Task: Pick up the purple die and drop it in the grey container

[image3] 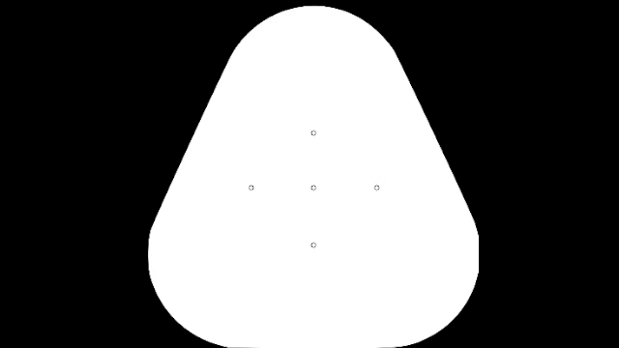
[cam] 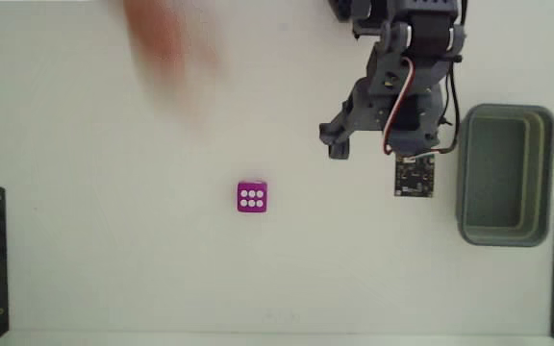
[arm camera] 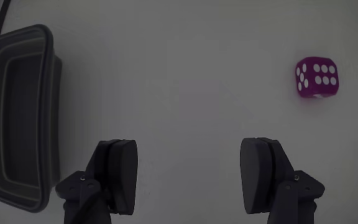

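The die point(cam: 251, 196) sat alone on the white table point(cam: 113, 259), near the middle of it in the fixed view, six white pips facing up. Nothing touched it. The tray point(cam: 505, 176) lay against the table's right edge in that view, long side running front to back, and nothing was inside it.

The arm point(cam: 402, 72) reached in from the top edge, between die and tray but closer to the tray. A small black circuit board point(cam: 415, 175) hung at its lower end, just beside the tray's left rim. A blurred, pinkish shape point(cam: 166, 48) smeared across the top-left part of the table; what it was could not be told.

In the wrist view the gripper point(arm camera: 188, 171) had its two dark fingers point(arm camera: 118, 174) spread wide apart, with bare table between them and nothing held. There the die point(arm camera: 316, 78) lay toward the upper right, well clear of the fingers, and the tray point(arm camera: 17, 112) filled the left edge.
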